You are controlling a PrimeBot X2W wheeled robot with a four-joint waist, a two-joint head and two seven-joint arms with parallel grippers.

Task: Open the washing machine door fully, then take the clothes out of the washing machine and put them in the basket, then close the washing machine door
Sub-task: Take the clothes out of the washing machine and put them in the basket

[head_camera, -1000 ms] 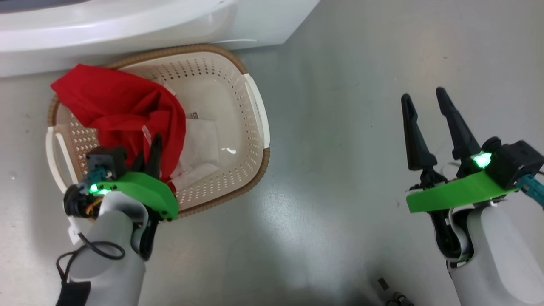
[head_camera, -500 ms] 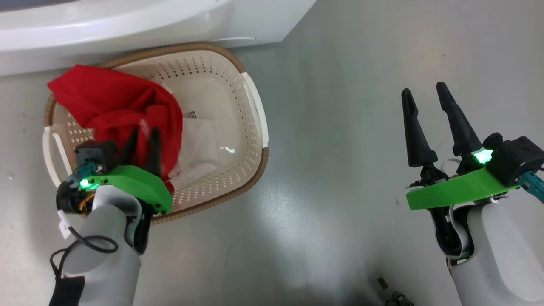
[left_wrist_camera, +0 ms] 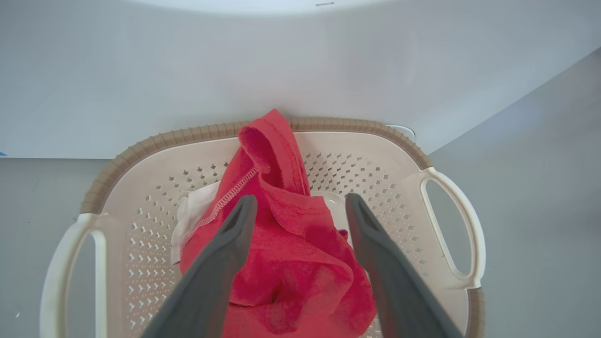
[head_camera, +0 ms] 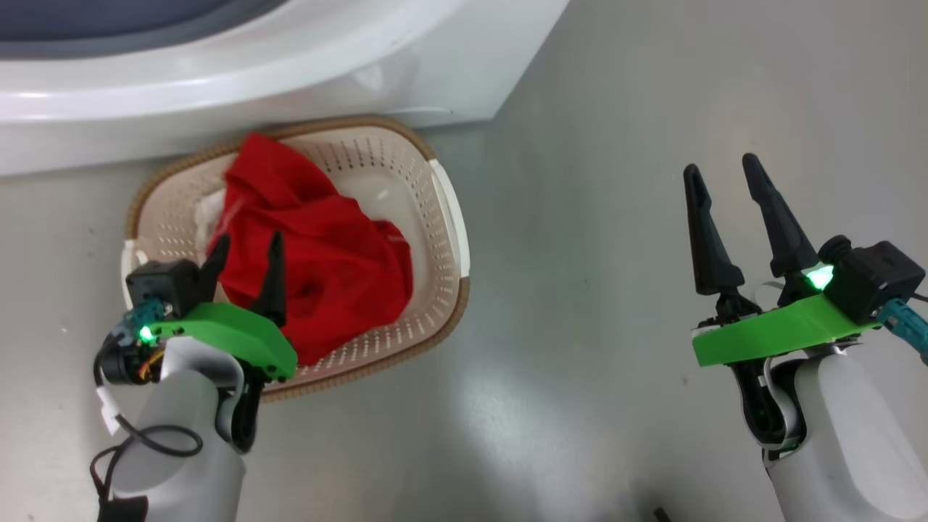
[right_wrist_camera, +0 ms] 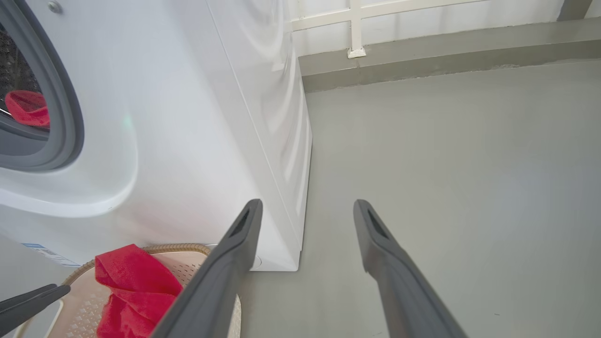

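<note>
Right wrist view: a red garment (right_wrist_camera: 26,108) lies in the drum (right_wrist_camera: 8,61), up-left of the wide-spread right gripper (right_wrist_camera: 307,205); left gripper (head_camera: 248,243), also spread, looks nearer.

Basket (head_camera: 453,217) on floor (head_camera: 616,181), just before washer (head_camera: 290,87). Clothes (head_camera: 312,246) in basket; another piece (right_wrist_camera: 26,108) inside washer. Left gripper (head_camera: 248,239) over basket, right gripper (head_camera: 719,165) well right.

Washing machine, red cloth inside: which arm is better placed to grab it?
Probably left: the left gripper, open, hangs over the basket before the washing machine; the right gripper is off past its corner.
</note>
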